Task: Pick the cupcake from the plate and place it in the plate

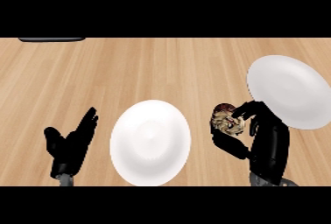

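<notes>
Right hand (258, 131) curls round the cupcake (224, 120), seemingly half-hiding it; left hand (71, 142) rests, fingers straight.

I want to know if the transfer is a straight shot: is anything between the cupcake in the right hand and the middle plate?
Nothing visible does. The right hand is curled round the cupcake, and only bare counter separates it from the middle plate. The left hand rests open on that plate's far side, out of the path.

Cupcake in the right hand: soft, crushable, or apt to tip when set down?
The cupcake looks small beside the right hand curled round it, so probably light. Its lumpy top suggests it is soft and may squash. Its base is hidden, so tipping is hard to judge.
</notes>
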Action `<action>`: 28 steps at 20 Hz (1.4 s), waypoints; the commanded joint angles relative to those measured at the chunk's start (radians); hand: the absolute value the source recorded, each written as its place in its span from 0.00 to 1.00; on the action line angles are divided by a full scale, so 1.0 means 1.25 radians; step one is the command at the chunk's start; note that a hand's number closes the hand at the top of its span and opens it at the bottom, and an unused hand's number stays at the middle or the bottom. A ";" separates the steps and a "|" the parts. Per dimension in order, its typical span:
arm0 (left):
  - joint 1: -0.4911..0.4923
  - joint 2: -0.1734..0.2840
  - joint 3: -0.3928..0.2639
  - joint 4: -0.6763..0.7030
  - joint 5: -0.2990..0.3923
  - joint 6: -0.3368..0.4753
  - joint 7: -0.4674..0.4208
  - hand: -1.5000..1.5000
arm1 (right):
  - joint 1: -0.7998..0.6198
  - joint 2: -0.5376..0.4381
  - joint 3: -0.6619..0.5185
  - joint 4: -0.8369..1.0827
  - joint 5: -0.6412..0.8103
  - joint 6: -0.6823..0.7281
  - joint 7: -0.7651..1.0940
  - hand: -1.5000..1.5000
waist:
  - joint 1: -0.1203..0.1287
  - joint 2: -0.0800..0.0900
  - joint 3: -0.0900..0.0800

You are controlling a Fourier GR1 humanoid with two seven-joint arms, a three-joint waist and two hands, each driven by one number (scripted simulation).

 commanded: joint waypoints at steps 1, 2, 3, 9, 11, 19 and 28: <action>-0.038 -0.014 -0.001 0.035 -0.006 0.014 0.036 0.50 | 0.060 -0.090 -0.118 -0.003 -0.128 -0.097 -0.095 1.00 | 0.004 0.007 -0.003; -0.002 -0.025 -0.027 0.037 -0.026 0.006 -0.005 0.50 | 0.006 -0.061 -0.147 0.024 -0.116 -0.067 -0.076 1.00 | 0.011 0.006 -0.004; -0.009 -0.015 -0.006 0.064 -0.006 -0.016 -0.029 0.50 | 0.015 -0.097 -0.163 0.098 -0.181 -0.121 -0.166 1.00 | 0.014 0.008 -0.004; -0.022 -0.023 -0.024 0.041 -0.026 -0.001 0.009 0.50 | -0.074 -0.143 -0.305 0.319 -0.326 -0.177 -0.321 1.00 | 0.023 0.010 -0.003; -0.048 -0.005 0.002 0.046 -0.004 -0.016 0.034 0.50 | -0.084 -0.183 -0.343 0.373 -0.452 -0.168 -0.436 1.00 | 0.023 0.011 -0.002; -0.037 -0.052 -0.036 0.035 -0.036 0.017 0.041 0.50 | -0.241 -0.240 -0.510 0.675 -0.640 -0.026 -0.723 1.00 | 0.027 0.011 -0.002; -0.034 -0.034 -0.024 0.089 -0.025 -0.033 -0.024 0.50 | -0.341 -0.272 -0.465 1.040 -0.568 0.131 -0.697 0.00 | 0.056 0.024 -0.003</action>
